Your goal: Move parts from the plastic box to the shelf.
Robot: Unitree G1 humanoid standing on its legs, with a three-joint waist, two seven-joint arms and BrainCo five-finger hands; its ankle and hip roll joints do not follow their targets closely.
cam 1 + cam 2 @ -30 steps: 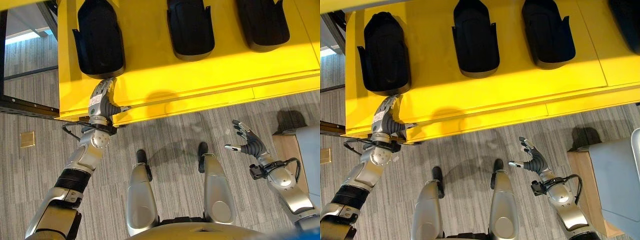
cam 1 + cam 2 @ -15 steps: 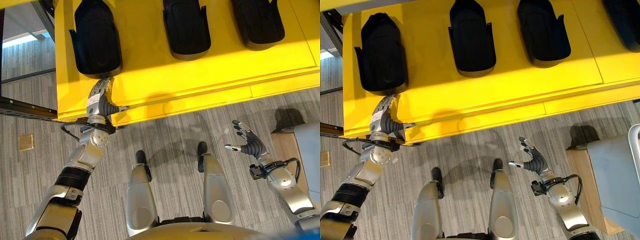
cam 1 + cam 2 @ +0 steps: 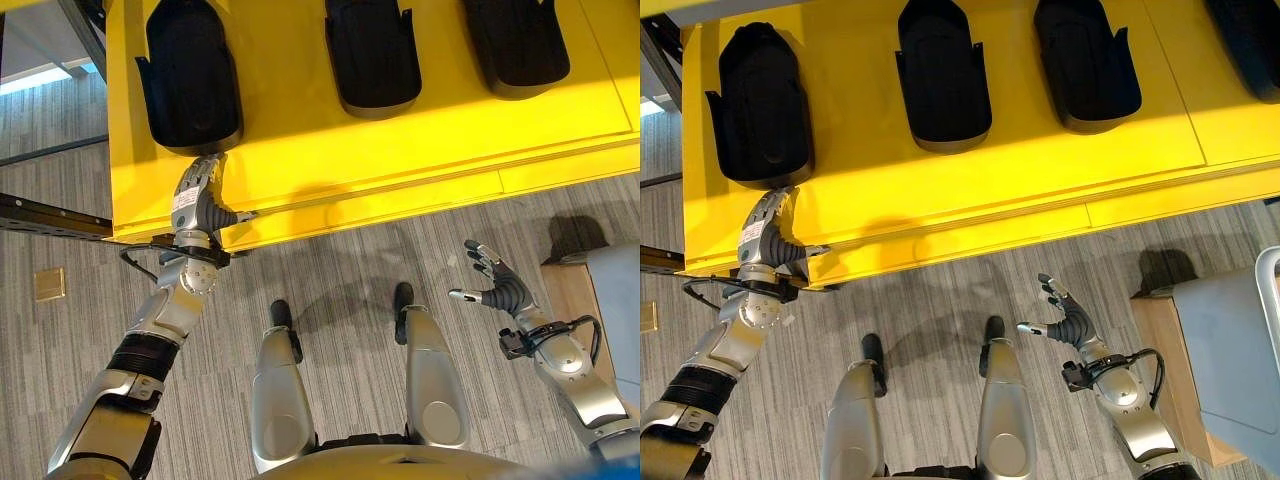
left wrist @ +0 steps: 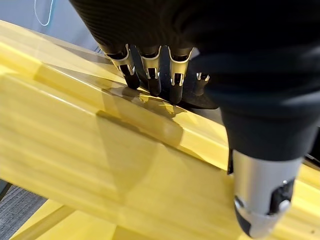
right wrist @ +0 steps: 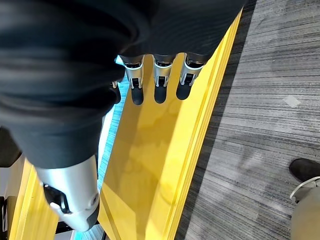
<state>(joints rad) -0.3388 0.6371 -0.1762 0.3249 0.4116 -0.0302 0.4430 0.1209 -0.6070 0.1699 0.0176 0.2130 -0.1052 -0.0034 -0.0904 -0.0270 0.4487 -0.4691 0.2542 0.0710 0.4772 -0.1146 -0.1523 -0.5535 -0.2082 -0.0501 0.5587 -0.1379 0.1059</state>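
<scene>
Three black moulded parts lie in a row on the yellow shelf (image 3: 400, 150): a left one (image 3: 190, 75), a middle one (image 3: 372, 55) and a right one (image 3: 515, 45). My left hand (image 3: 198, 195) rests on the shelf's front left corner, open, its straight fingers (image 4: 150, 75) touching the near end of the left part (image 4: 200, 100). My right hand (image 3: 497, 285) hovers open over the carpet at the lower right, fingers spread and holding nothing. The grey plastic box (image 3: 1230, 350) shows at the right edge; its inside is hidden.
The box stands on a low wooden stand (image 3: 1160, 330) to my right. A black metal frame (image 3: 50, 215) runs beside the shelf's left end. A small brass plate (image 3: 48, 284) is set in the grey carpet. Another black part (image 3: 1255, 40) lies further right on the shelf.
The whole picture has shifted slightly, so the camera moved. Both hands keep their places relative to the shelf and the floor.
</scene>
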